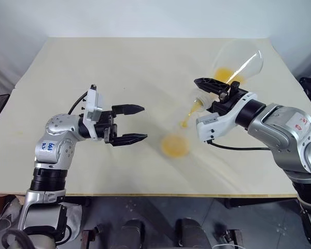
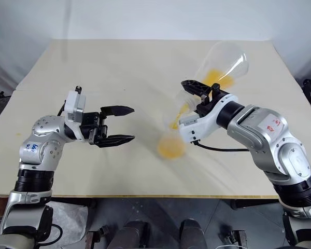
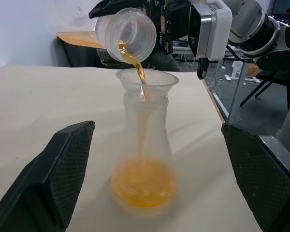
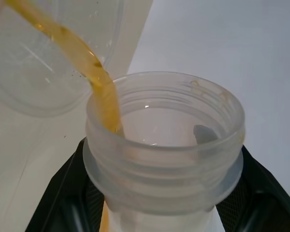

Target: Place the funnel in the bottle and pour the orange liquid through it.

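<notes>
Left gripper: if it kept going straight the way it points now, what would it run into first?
Most likely the bottle: the left gripper, jaws open, points at it, so the bottle's body would enter between the fingers. Depth is uncertain.

Pale beige desk [image 1: 119, 62], top bare wood-look, w/ white wall [image 1: 145, 15] behind its far edge. Clear conical flask [image 1: 238, 59] hangs tilted over desk's right side, wide base up toward far right corner, threaded mouth down toward mid-desk. Black chair [image 3: 280, 58] past desk's right edge. Grey floor [image 1: 160, 207] below front edge.
</notes>
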